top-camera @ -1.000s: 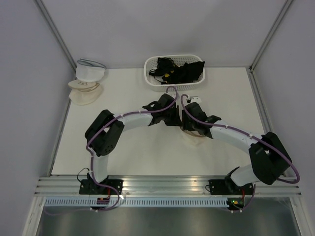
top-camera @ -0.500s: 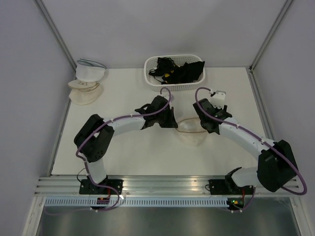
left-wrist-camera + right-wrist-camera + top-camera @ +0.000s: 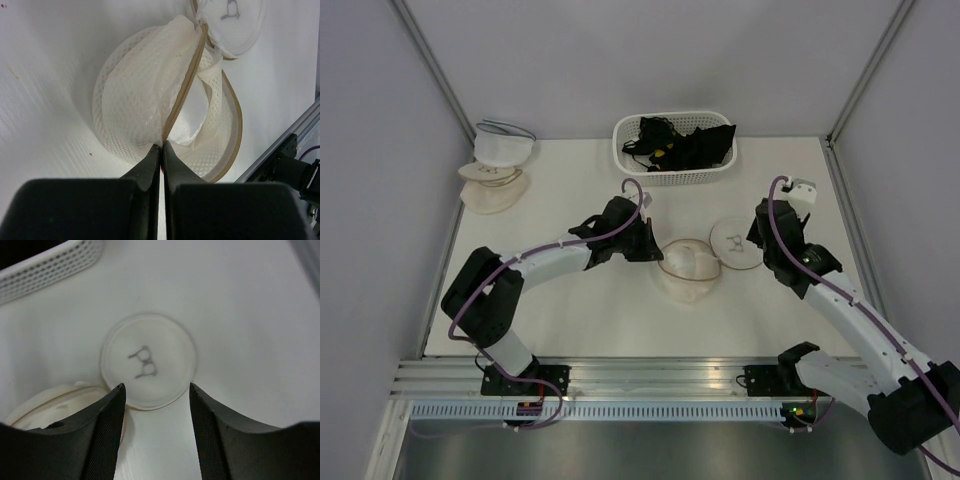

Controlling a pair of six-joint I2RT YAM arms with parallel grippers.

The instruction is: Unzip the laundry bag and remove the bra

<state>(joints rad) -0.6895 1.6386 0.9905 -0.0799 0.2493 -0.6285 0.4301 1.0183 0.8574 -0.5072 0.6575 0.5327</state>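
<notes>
A white table is seen, with three groups of things laid on it. Near its middle, the cream mesh laundry bag is found with its zip parted and its rim hoop gaping. Just to its right, the bag's lid is laid flat as a round white disc with a small dark mark, its edge meeting the bag's rim. A white perforated basket is set at the far edge. Stacked dome pouches are placed at the far left edge.
</notes>
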